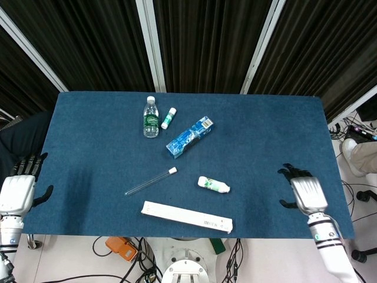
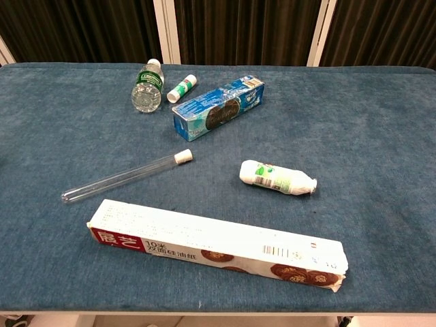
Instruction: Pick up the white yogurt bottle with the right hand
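Right hand (image 1: 307, 193) hovers over the table's (image 1: 265, 147) near-right part, empty with fingers apart; the white yogurt bottle (image 1: 213, 184) lies on its side to the hand's left, about level with it, long axis running roughly toward the hand, narrow end nearer. Bare cloth lies between them. The long white box (image 1: 187, 216) sits just nearer the table's front edge than the bottle. Left hand (image 1: 17, 191), also empty, is far farther off
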`<act>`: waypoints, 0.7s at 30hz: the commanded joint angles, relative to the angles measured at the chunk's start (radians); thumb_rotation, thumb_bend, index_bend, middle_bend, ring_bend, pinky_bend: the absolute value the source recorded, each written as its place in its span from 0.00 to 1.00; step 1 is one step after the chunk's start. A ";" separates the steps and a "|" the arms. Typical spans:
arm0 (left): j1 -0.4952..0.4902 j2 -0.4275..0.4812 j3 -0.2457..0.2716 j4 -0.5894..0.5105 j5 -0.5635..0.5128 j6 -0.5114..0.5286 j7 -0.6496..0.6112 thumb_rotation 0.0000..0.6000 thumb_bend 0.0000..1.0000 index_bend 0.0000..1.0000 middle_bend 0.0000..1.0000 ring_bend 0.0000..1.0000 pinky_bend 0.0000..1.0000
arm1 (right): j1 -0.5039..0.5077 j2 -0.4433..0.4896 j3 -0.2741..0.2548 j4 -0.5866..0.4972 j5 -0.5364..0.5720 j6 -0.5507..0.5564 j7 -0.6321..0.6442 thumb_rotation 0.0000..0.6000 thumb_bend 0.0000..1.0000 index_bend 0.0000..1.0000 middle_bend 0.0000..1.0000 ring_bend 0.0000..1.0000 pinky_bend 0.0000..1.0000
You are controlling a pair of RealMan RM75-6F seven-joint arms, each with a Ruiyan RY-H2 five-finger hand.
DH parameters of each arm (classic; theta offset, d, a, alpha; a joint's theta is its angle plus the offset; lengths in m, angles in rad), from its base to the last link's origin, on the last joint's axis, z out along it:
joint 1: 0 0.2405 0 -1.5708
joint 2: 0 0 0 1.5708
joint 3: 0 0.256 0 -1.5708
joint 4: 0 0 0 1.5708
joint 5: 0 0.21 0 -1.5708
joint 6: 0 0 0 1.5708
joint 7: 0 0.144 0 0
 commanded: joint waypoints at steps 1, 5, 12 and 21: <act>0.000 0.001 0.000 -0.002 0.001 0.001 -0.002 1.00 0.31 0.05 0.00 0.00 0.13 | 0.139 -0.109 0.074 -0.007 0.158 -0.128 -0.080 1.00 0.17 0.38 0.28 0.38 0.41; -0.001 0.000 0.000 0.002 0.003 -0.001 -0.008 1.00 0.31 0.05 0.00 0.00 0.13 | 0.220 -0.207 0.108 0.033 0.255 -0.157 -0.111 1.00 0.17 0.40 0.30 0.38 0.43; -0.003 0.000 0.005 0.005 0.010 -0.004 -0.005 1.00 0.31 0.05 0.00 0.00 0.13 | 0.345 -0.279 0.119 0.066 0.402 -0.248 -0.148 1.00 0.17 0.40 0.31 0.38 0.43; -0.004 -0.002 0.004 0.009 0.010 -0.006 -0.012 1.00 0.31 0.05 0.00 0.00 0.13 | 0.437 -0.383 0.083 0.140 0.496 -0.227 -0.198 1.00 0.17 0.40 0.31 0.38 0.44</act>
